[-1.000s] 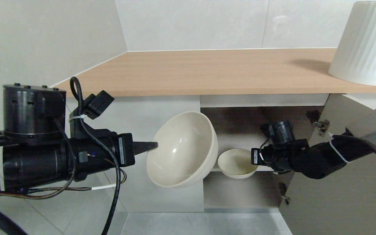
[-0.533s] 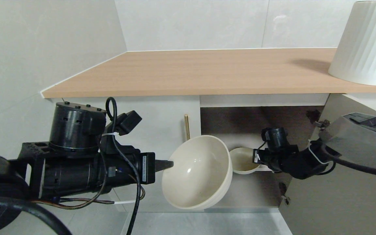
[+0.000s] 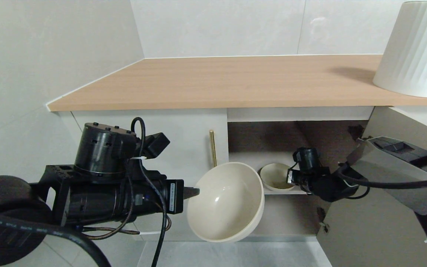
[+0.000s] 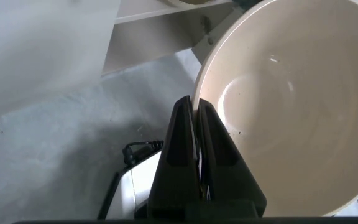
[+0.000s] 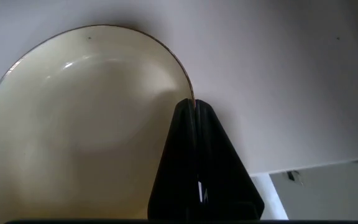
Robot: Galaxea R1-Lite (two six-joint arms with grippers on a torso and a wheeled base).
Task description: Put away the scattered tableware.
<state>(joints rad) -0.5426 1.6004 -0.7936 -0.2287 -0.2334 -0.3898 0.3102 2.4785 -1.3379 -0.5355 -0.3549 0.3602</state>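
Head view: the left pincer [image 3: 193, 192] pinches the rim of a large cream ceramic bowl [image 3: 224, 202], tilted before the open cupboard. The right pincer [image 3: 291, 178] holds a small cream bowl [image 3: 274, 177] at the white cupboard shelf [image 3: 243, 161].

Left wrist view: the left pincer [image 4: 196, 106] is clamped on the rim of the large cream ceramic bowl [image 4: 291, 112].

Right wrist view: the right pincer [image 5: 193, 106] nips the small cream bowl [image 5: 86, 112] likewise.

Stowing looks under way. The next move likely calls for seating the small cream bowl, then letting go.

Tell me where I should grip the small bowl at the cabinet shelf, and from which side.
Grip its rim on the robot's right side, as the right gripper holds the small bowl now: one finger inside, one outside the thin wall. Come from the open front right of the shelf; the large bowl in the left gripper crowds the left.
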